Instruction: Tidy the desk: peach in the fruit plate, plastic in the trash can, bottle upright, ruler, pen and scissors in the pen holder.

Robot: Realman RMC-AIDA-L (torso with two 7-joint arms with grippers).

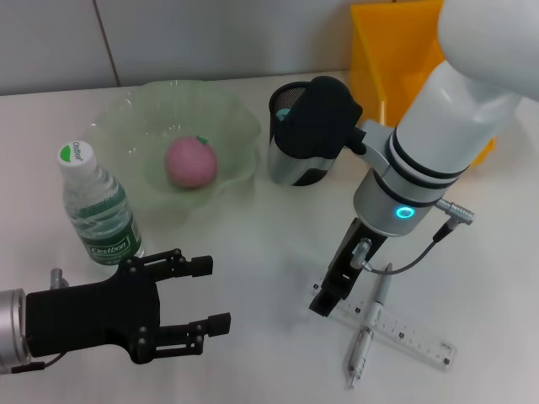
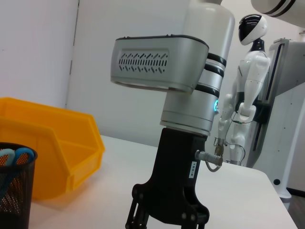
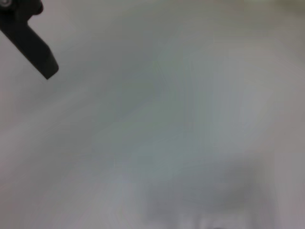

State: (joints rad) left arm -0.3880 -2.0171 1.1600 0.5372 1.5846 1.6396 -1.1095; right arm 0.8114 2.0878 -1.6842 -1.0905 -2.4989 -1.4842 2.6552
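We had our right gripper [image 1: 325, 301] down at the ruler [image 1: 402, 334], pen [image 1: 368, 331] crossing it just beside; the jaws were open. Left gripper [image 1: 206, 293] sat open, empty. Risk looked like dragging the pen along.

A plain white surface [image 1: 253, 278] fills the foreground under soft, even light. Behind it runs a pale wall [image 1: 168, 38] of large tiles with thin dark seams. From the left wrist view, a white wall [image 2: 43, 52] stands beyond the surface's far edge.
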